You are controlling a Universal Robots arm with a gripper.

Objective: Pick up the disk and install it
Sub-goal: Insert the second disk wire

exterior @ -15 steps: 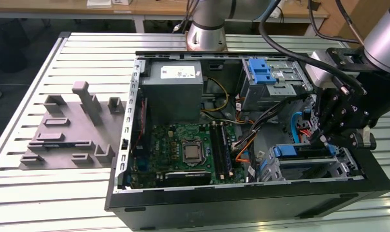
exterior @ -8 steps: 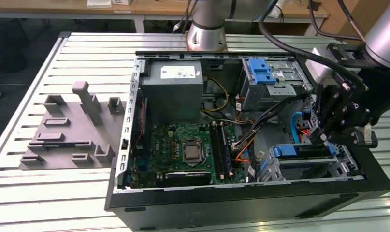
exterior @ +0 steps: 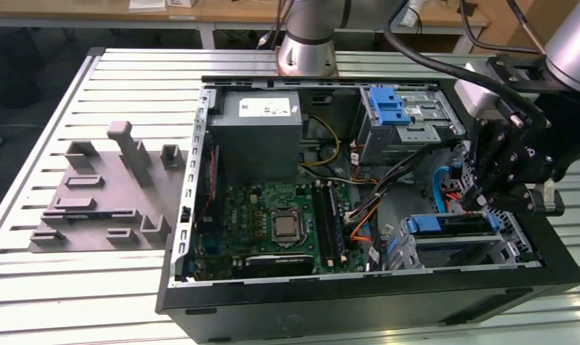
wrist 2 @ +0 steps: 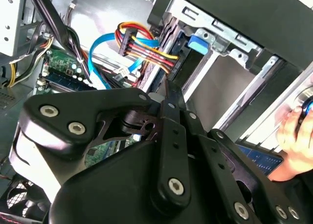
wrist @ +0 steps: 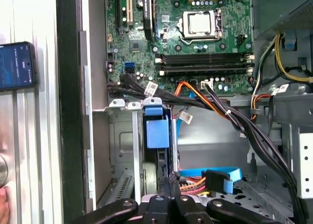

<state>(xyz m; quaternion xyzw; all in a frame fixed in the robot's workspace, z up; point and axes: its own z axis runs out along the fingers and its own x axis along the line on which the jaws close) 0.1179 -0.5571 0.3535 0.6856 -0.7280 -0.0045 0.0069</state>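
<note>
1 slatted metal counter (exterior: pixel 40 287) carries 1 open black computer case (exterior: pixel 366 309), lying on its side, and 1 grey moulded fixture (exterior: pixel 98 194) right beside it towards the exterior view's left. Inside the case there are 1 big grey box (exterior: pixel 261 136) with a white sticker, 1 green motherboard (exterior: pixel 270 223) and 2 metal drive cages: the upper cage (exterior: pixel 404 118) with a blue ribbed latch, and the lower cage (exterior: pixel 462 248) at the near corner on the exterior view's right. A bundle of black, orange and blue cables (exterior: pixel 395 187) runs between them.

1 disk (exterior: pixel 450 224) sits in the lower cage; its bright blue frame shows in the exterior view, and it stands on edge in the first wrist view (wrist: pixel 157 128). 1 arm (exterior: pixel 314 36) rises behind the case and bends over from the exterior view's right, its black wrist pointing down into the case. The pincer (exterior: pixel 472 205) hangs just above the disk, close to the end nearest the cables. In the first wrist view the pincer (wrist: pixel 172 177) has its fingers together, and I cannot see anything between them; whether they touch the disk I cannot tell.

1 phone (wrist: pixel 14 65) lies on the counter beside the case, and 1 person's hand (wrist 2: pixel 298 136) rests nearby
</note>
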